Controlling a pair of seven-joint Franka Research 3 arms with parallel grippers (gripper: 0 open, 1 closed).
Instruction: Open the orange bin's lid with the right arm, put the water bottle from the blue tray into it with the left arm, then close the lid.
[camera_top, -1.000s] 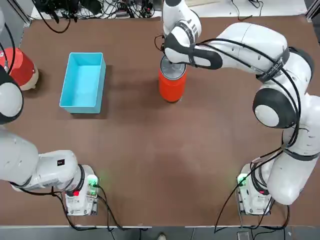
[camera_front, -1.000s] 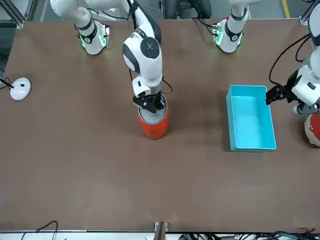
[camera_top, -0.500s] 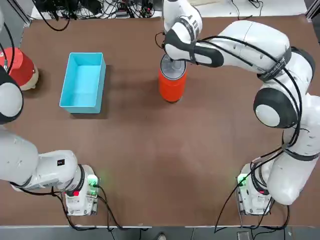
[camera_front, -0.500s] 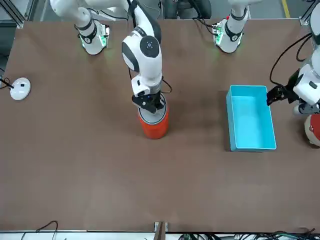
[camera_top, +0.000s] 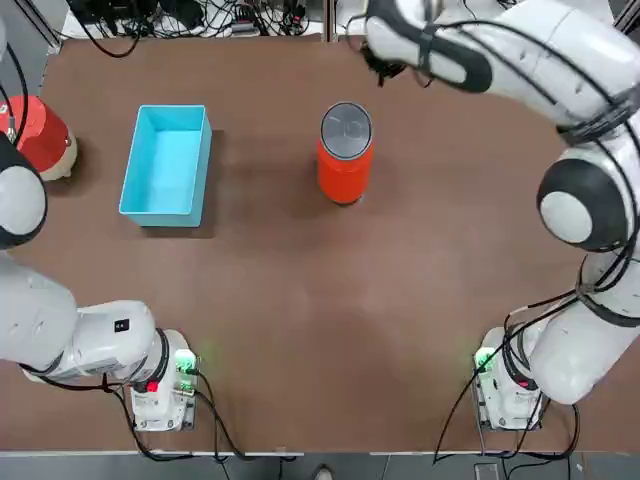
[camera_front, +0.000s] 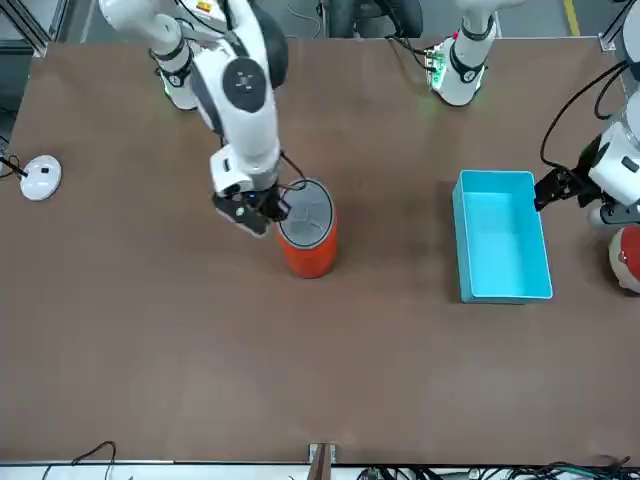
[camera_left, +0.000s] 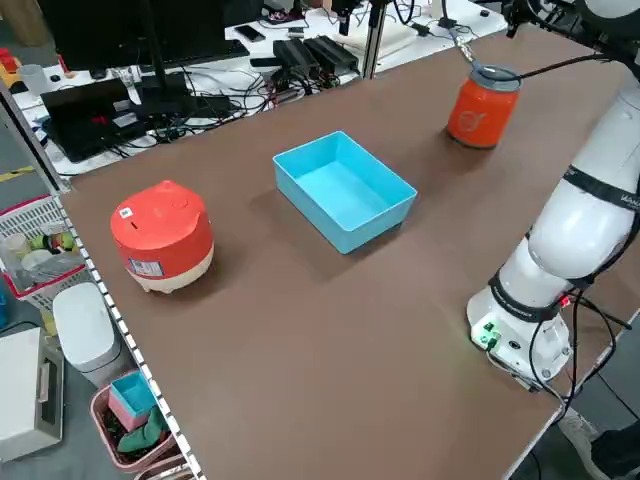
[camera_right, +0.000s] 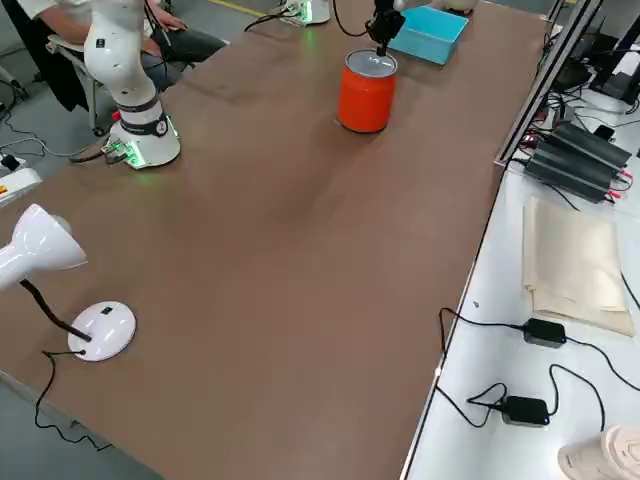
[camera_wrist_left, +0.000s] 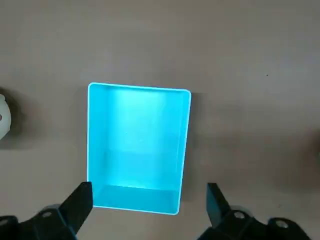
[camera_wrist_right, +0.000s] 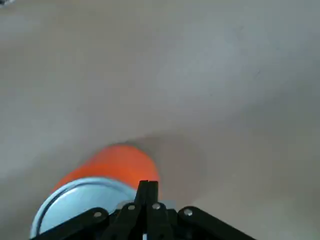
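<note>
My right pincer (camera_front: 262, 208) has its fingers pressed together and grips nothing; it hangs just beside the bin (camera_top: 344, 160), on the far side of it, a little higher than the lid (camera_top: 346, 129). My left pincer (camera_wrist_left: 149, 197) is wide open and empty, and it hovers over the far end of the tray (camera_top: 166, 163).

The bin stands upright in the far middle of the counter (camera_top: 320, 330), with its long axis vertical and its mouth pointing up. The lid lies flat on this mouth. The tray lies well apart from the bin, on my left, with its long side running away from me.

I see two risks. First, the lid is shut, so I judge nothing can go into the bin yet; if my right pincer pushes the rim from the side, the tall bin could tip or slide. Second, I see no bottle in the tray or anywhere on the counter, so my left pincer could close on nothing.
</note>
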